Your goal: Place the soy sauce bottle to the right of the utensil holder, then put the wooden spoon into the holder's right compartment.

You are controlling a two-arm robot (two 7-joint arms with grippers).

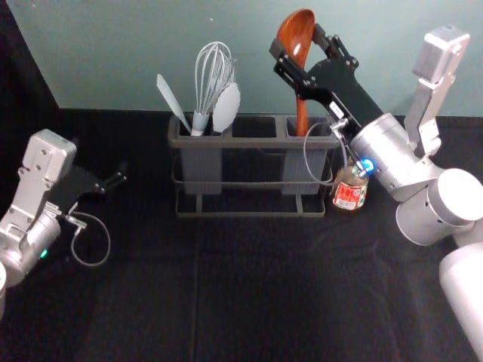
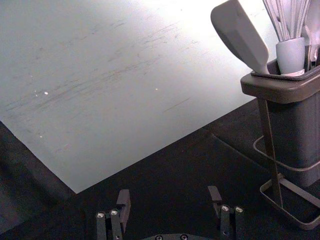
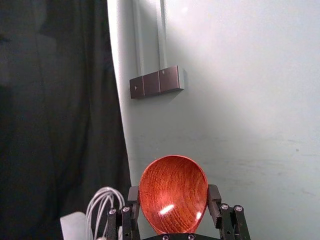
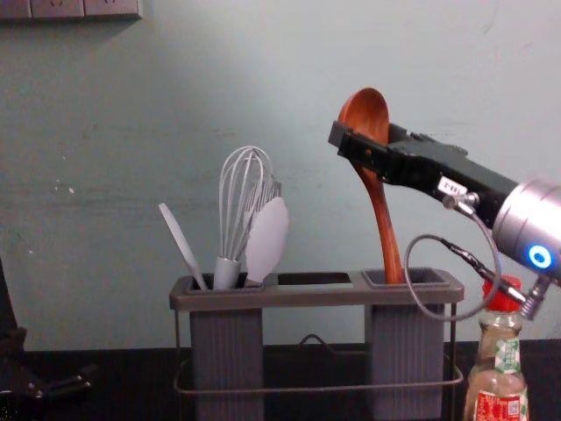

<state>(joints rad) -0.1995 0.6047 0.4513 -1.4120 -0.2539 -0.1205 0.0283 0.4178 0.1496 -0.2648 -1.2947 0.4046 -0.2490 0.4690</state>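
Observation:
My right gripper (image 1: pixel 300 50) is closed on the sides of the wooden spoon's bowl; in the right wrist view the gripper (image 3: pixel 173 197) has one finger against each edge of the spoon (image 3: pixel 172 192). The spoon (image 4: pixel 379 206) leans slightly, its handle down inside the right compartment (image 4: pixel 404 351) of the utensil holder (image 1: pixel 249 142). The soy sauce bottle (image 1: pixel 350 188) stands upright just right of the holder, below the right wrist; its red cap (image 4: pixel 502 294) is partly behind the cable. My left gripper (image 1: pixel 113 179) waits at the left, and in the left wrist view the gripper (image 2: pixel 171 200) is open and empty.
A whisk (image 1: pixel 214 75), a white spatula (image 1: pixel 226 108) and another pale utensil (image 1: pixel 173 102) stand in the left compartment. Behind the holder rises a pale wall (image 4: pixel 96 219). Dark cloth (image 1: pixel 249 286) covers the table in front.

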